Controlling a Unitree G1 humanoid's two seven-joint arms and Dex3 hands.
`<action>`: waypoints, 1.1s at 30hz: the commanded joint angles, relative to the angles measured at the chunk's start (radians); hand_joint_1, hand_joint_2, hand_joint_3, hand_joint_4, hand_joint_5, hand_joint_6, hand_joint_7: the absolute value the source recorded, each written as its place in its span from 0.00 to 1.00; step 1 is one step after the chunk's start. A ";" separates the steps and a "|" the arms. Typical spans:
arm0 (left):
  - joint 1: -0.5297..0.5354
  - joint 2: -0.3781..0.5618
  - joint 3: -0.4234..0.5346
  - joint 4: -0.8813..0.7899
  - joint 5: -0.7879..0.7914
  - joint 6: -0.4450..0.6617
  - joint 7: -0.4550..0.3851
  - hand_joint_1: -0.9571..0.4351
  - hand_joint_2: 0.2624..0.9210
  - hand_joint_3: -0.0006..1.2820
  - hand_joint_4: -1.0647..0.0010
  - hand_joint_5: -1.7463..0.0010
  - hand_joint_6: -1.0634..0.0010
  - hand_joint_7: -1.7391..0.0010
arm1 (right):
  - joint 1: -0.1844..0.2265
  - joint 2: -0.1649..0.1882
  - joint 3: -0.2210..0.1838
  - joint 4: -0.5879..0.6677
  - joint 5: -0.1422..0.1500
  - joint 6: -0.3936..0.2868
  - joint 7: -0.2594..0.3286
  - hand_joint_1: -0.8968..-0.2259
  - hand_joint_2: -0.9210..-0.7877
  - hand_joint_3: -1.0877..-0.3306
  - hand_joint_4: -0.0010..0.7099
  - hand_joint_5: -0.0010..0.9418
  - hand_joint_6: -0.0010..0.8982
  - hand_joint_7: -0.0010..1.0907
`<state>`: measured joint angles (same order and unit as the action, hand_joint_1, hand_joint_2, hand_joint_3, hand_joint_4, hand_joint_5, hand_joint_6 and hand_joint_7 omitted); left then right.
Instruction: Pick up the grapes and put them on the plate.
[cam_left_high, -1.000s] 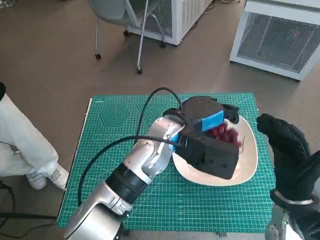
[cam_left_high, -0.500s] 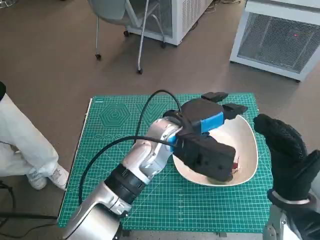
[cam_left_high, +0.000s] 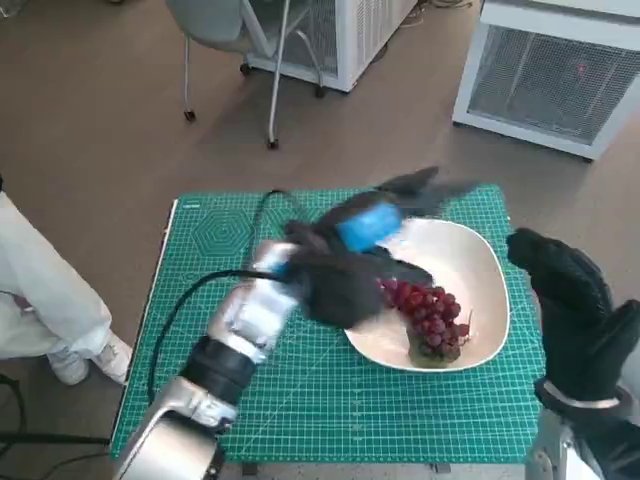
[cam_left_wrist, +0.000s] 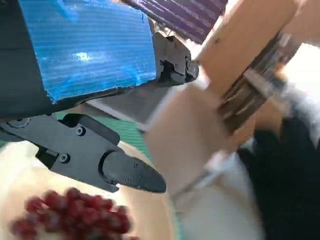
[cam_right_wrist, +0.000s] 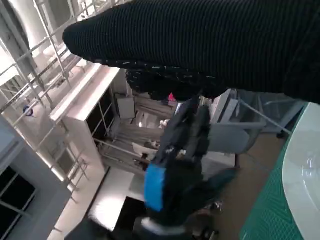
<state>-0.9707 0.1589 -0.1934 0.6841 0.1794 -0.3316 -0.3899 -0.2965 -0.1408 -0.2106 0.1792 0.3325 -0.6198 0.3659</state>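
While grapes (cam_left_high: 428, 318) lie on plate (cam_left_high: 478, 262) — left hand (cam_left_high: 362, 238) fingers (cam_left_wrist: 112, 165) spread, empty; right hand (cam_left_high: 572, 305) unclear.

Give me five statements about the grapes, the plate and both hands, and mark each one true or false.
1. The grapes lie on the plate. True.
2. The left hand grips the grapes. False: it holds nothing and is blurred above the plate's far left side, its fingers apart in the left wrist view.
3. The plate sits on the green cutting mat. True.
4. The right hand rests in the plate. False: it is beside the plate, off its right rim, holding nothing.
5. The grapes are green. False: they are dark red.
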 joint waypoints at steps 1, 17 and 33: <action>0.084 0.021 0.102 -0.035 -0.138 -0.042 -0.040 0.32 1.00 0.09 0.98 0.99 0.76 0.99 | 0.003 0.000 0.003 0.019 -0.002 0.005 0.002 0.63 0.00 0.70 0.67 0.00 0.19 0.56; 0.341 -0.009 0.310 -0.117 -0.409 -0.197 -0.045 0.37 1.00 0.18 0.89 0.98 0.78 1.00 | -0.010 0.003 0.018 0.015 -0.008 0.014 -0.003 0.60 0.00 0.71 0.67 0.00 0.20 0.56; 0.500 0.042 0.355 -0.285 -0.565 -0.063 -0.200 0.34 1.00 0.22 0.88 0.99 0.80 1.00 | -0.012 0.002 0.024 0.016 0.001 0.030 0.005 0.61 0.00 0.71 0.67 0.00 0.20 0.56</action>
<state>-0.5021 0.1922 0.1502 0.4355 -0.3636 -0.4198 -0.5791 -0.3199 -0.1403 -0.1919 0.1851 0.3312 -0.6060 0.3668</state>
